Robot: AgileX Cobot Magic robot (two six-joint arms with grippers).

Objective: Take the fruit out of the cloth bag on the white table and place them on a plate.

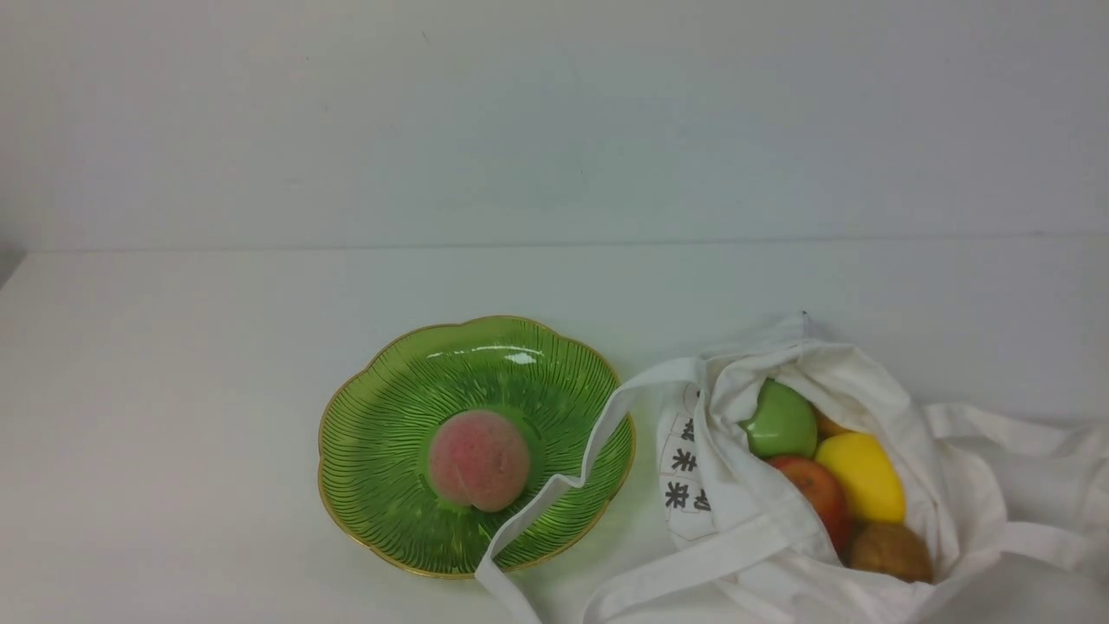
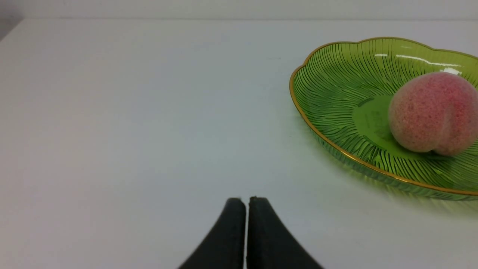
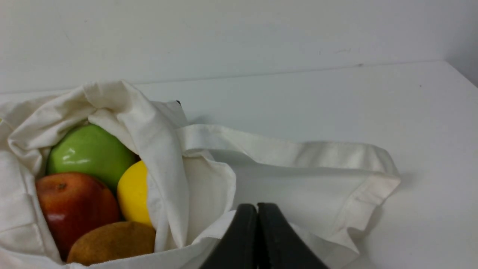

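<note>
left wrist view: peach (image 2: 433, 114) well apart from closed fingertips (image 2: 234, 213)

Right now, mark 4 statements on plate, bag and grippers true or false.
1. The peach sits in the green plate. True.
2. The lemon is on the plate too. False: it is in the cloth bag.
3. A bag strap crosses over part of the plate. True.
4. Both grippers are wide open. False: the left gripper and right gripper are both shut, with nothing between their fingertips.
</note>
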